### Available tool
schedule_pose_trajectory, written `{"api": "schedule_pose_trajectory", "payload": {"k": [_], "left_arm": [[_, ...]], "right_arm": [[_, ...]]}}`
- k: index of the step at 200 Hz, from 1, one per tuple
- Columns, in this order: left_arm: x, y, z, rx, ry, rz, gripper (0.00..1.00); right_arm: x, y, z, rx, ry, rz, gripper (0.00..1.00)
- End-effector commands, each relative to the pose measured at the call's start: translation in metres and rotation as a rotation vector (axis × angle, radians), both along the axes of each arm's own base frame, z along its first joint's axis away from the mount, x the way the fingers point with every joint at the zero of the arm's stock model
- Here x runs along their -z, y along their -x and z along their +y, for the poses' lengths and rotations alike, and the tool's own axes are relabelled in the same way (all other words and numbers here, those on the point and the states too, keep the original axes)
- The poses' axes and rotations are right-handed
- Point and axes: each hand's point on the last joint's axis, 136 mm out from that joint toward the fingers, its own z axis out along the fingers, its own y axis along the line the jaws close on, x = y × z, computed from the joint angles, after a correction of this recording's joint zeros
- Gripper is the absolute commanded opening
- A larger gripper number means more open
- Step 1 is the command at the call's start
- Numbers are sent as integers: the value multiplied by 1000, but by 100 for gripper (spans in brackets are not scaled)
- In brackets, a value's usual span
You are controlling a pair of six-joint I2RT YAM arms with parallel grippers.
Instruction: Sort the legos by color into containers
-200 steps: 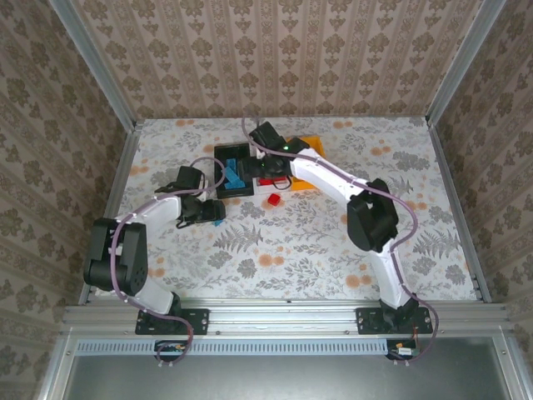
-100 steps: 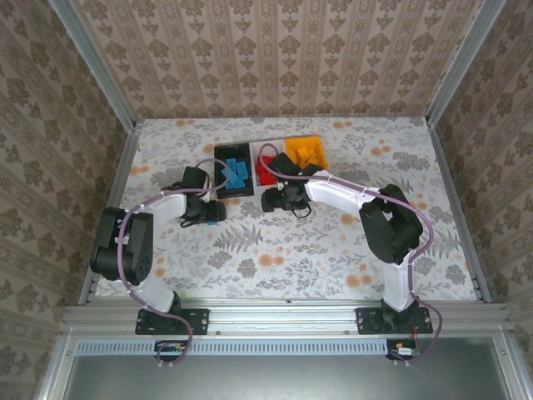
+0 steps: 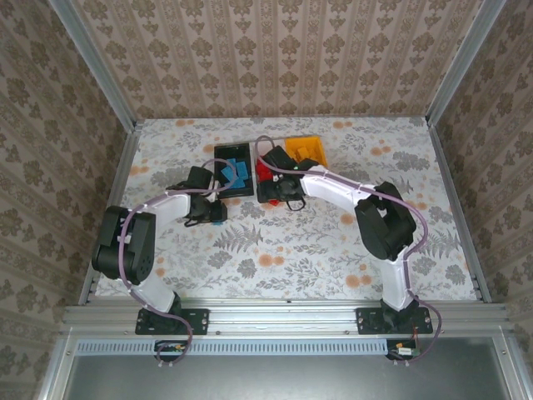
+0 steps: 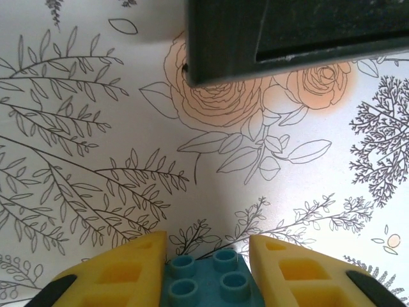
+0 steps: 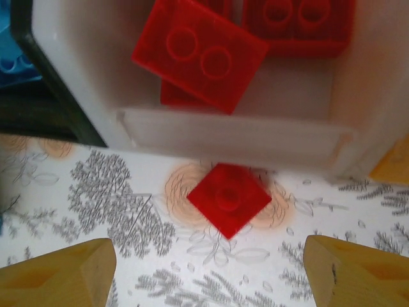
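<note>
My left gripper grasps a blue brick, four studs up, on the flower-printed table. Its yellow fingers press against the brick's two sides. Ahead of those fingers, well apart from the brick, stands a corner of the black bin. Seen from overhead, that bin holds several blue bricks.

My right gripper hangs released, fingers spread wide and touching nothing. Ahead of it, about midway between the two fingertips, a single red brick lies flat on the table with one corner turned toward the gripper. It sits just short of the near wall of the white bin. Beyond that wall, inside the bin, lie more red bricks. To the far right of this gripper shows a sliver of the orange-yellow bin. Overhead, the three bins stand in a row beyond both grippers: black, white, then orange-yellow, left to right.
</note>
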Motion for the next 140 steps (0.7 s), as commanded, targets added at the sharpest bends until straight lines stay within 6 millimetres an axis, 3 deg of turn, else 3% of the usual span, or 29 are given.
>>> {"api": "schedule_pose_trajectory", "payload": {"k": [1, 37, 65, 84, 108, 140], "left_arm": [[-14, 8, -5, -7, 38, 23, 25], [-63, -1, -3, -33, 71, -74, 25], [-112, -23, -8, -41, 106, -186, 25], [-133, -42, -12, -42, 108, -243, 26], [-140, -69, -15, -33, 79, -260, 26], [-125, -102, -14, -34, 5, -249, 26]], "right_arm": [[22, -3, -6, -2, 110, 10, 78], [36, -4, -1, 21, 127, -5, 78], [48, -10, -6, 67, 146, -67, 75], [55, -18, -11, 105, 151, -116, 75], [61, -27, -12, 135, 156, -149, 75], [60, -36, -10, 167, 138, -190, 74]]}}
